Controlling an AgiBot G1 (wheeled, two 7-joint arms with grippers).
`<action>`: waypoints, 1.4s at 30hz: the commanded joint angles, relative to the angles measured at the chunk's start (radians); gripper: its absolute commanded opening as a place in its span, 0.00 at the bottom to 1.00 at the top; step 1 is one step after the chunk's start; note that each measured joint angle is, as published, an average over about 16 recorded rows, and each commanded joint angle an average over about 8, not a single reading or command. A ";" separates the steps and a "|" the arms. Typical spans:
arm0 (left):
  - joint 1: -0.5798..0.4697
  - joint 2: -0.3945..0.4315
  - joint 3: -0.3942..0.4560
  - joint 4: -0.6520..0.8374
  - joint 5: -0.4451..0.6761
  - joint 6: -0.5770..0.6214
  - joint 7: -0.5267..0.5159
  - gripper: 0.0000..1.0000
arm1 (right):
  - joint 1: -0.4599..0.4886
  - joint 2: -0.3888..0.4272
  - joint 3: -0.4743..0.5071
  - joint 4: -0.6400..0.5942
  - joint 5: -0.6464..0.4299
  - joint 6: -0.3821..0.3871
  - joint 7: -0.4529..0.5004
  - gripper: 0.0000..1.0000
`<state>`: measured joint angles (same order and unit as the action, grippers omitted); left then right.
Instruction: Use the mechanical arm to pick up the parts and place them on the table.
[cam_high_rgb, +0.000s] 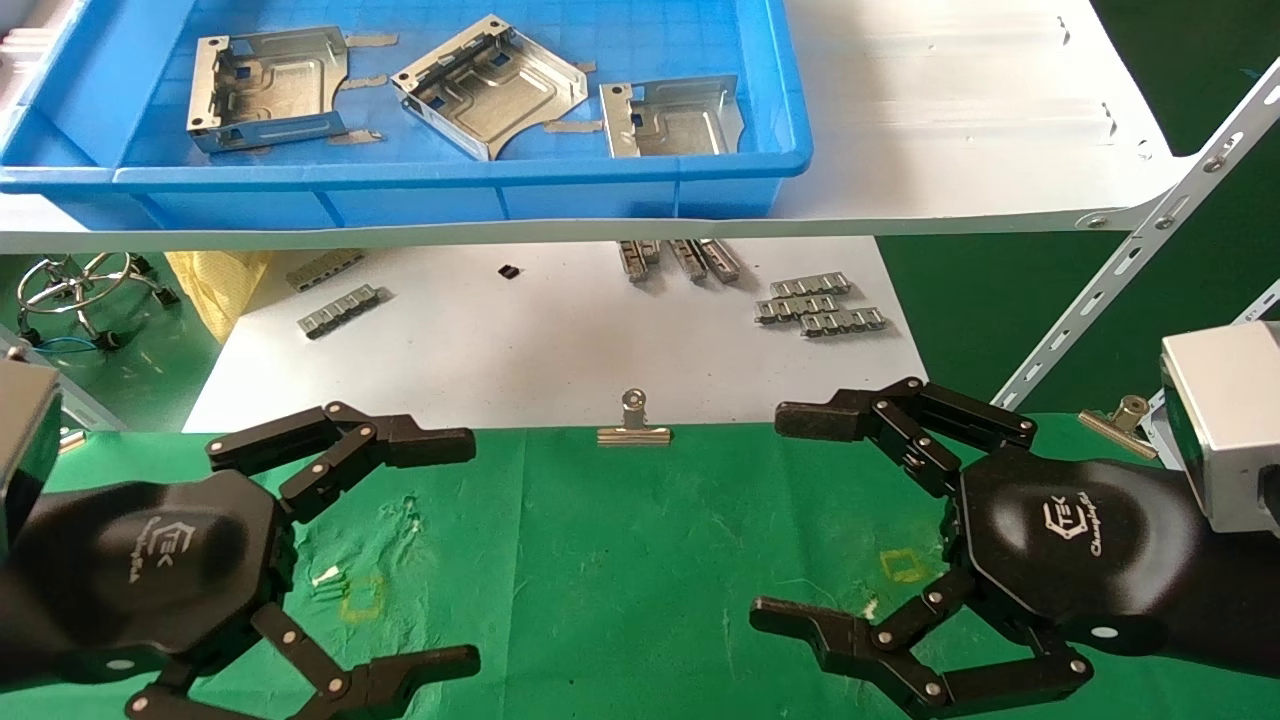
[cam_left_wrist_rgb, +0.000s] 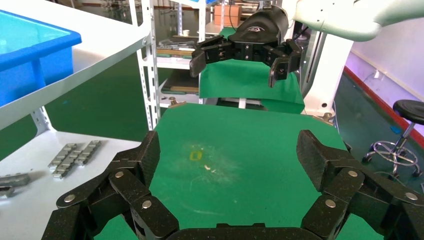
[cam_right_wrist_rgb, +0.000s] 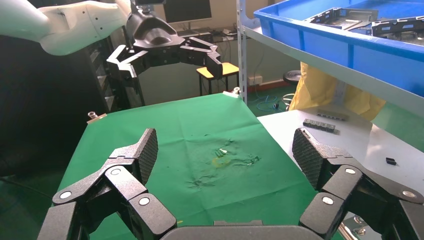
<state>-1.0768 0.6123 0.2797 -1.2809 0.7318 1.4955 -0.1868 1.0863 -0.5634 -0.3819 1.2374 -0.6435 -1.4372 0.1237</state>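
Three silver parts (cam_high_rgb: 270, 90) (cam_high_rgb: 487, 82) (cam_high_rgb: 672, 117) lie side by side in the blue bin (cam_high_rgb: 400, 190) on the raised white shelf. Below it spreads the green table (cam_high_rgb: 620, 560), bare apart from two yellow square marks (cam_high_rgb: 362, 598) and a few small white bits. My left gripper (cam_high_rgb: 470, 552) hovers over the table's left side, open and empty. My right gripper (cam_high_rgb: 770, 515) hovers over the right side, also open and empty. In the left wrist view my left gripper (cam_left_wrist_rgb: 230, 155) frames only green cloth with a mark and white bits. Likewise, nothing but cloth with a mark and white bits lies between the fingers of my right gripper (cam_right_wrist_rgb: 225, 150).
A white board (cam_high_rgb: 540, 340) behind the table holds grey ribbed strips (cam_high_rgb: 820, 305) (cam_high_rgb: 340, 310). Binder clips (cam_high_rgb: 633, 420) (cam_high_rgb: 1120, 420) sit on the cloth's far edge. The shelf (cam_high_rgb: 950, 120) overhangs the board, and a slotted metal strut (cam_high_rgb: 1130, 270) slants down at the right.
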 joint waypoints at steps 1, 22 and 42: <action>0.000 0.000 0.000 0.000 0.000 0.000 0.000 1.00 | 0.000 0.000 0.000 0.000 0.000 0.000 0.000 1.00; 0.000 0.000 0.000 0.000 0.000 0.000 0.000 1.00 | 0.000 0.000 0.000 0.000 0.000 0.000 0.000 1.00; 0.000 0.000 0.000 0.000 0.000 0.000 0.000 1.00 | 0.000 0.000 0.000 0.000 0.000 0.000 0.000 0.00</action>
<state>-1.0768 0.6123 0.2797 -1.2809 0.7318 1.4955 -0.1868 1.0863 -0.5634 -0.3819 1.2374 -0.6435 -1.4372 0.1237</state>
